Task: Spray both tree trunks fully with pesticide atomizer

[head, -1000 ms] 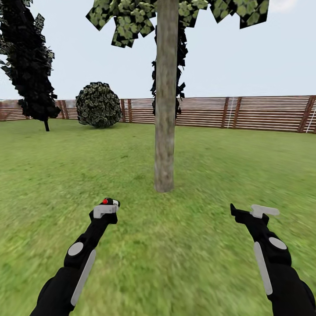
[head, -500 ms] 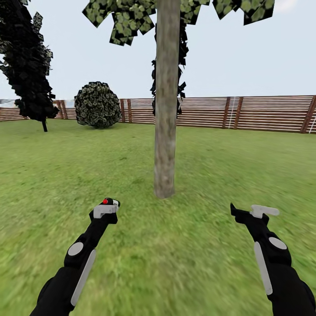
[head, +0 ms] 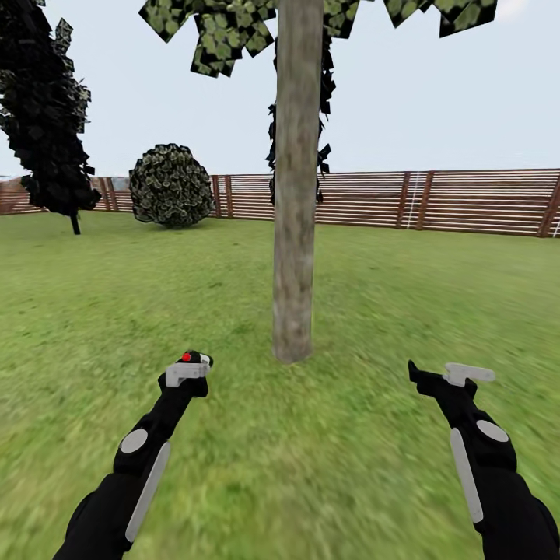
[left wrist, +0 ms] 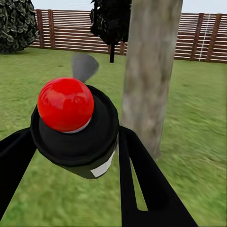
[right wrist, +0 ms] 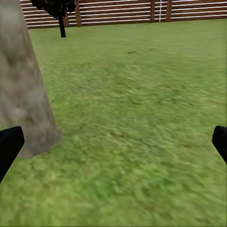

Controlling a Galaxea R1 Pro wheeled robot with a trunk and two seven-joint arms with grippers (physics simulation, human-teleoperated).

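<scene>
A thick grey-brown tree trunk (head: 295, 179) rises from the grass (head: 311, 467) straight ahead, its blocky leaves (head: 225, 31) overhead. No white specks show on the bark. My left gripper (head: 189, 367) is shut on the black pesticide atomizer (head: 194, 359), whose red dot (left wrist: 65, 104) faces the camera in the left wrist view, with the trunk (left wrist: 151, 71) just beyond it. My right gripper (head: 451, 375) hangs open and empty to the right of the trunk. In the right wrist view the trunk's base (right wrist: 23, 104) stands beside the grass (right wrist: 142, 142).
A brown slatted fence (head: 435, 201) closes the lawn at the back. A round bush (head: 171, 185) and a dark conifer (head: 47, 117) stand at the far left. A second dark conifer (left wrist: 111, 21) is behind the trunk.
The whole view has shifted: the trunk looms larger and its base sits lower, so I have rolled closer. Both arms hold the same pose.
</scene>
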